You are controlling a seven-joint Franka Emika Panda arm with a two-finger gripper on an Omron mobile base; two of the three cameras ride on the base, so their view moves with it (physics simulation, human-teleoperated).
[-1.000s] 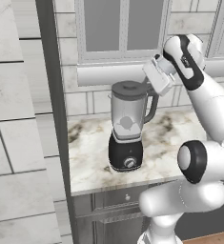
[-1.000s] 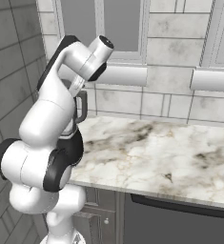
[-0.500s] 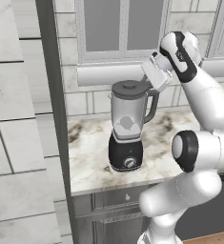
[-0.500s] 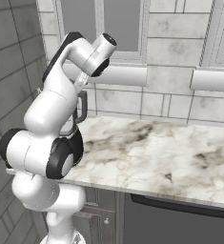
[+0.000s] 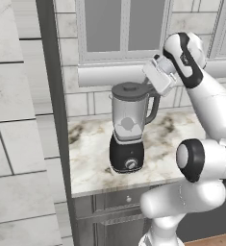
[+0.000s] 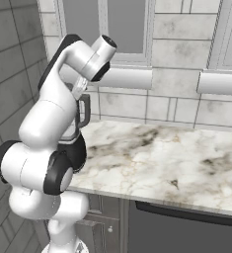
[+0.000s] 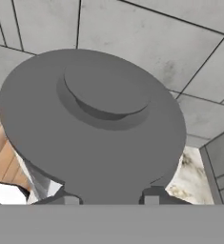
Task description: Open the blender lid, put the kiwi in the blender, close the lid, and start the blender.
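Though flat, blender lid centre-capped

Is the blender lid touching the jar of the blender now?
Touching. In the left base view the blender lid sits flat on the jar's mouth, with no gap between them.

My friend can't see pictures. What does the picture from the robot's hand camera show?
A round dark grey blender lid with a raised cap in its middle sits close below the camera. The gripper has its two dark fingertips at the lid's near edge. Grey wall tiles are behind.
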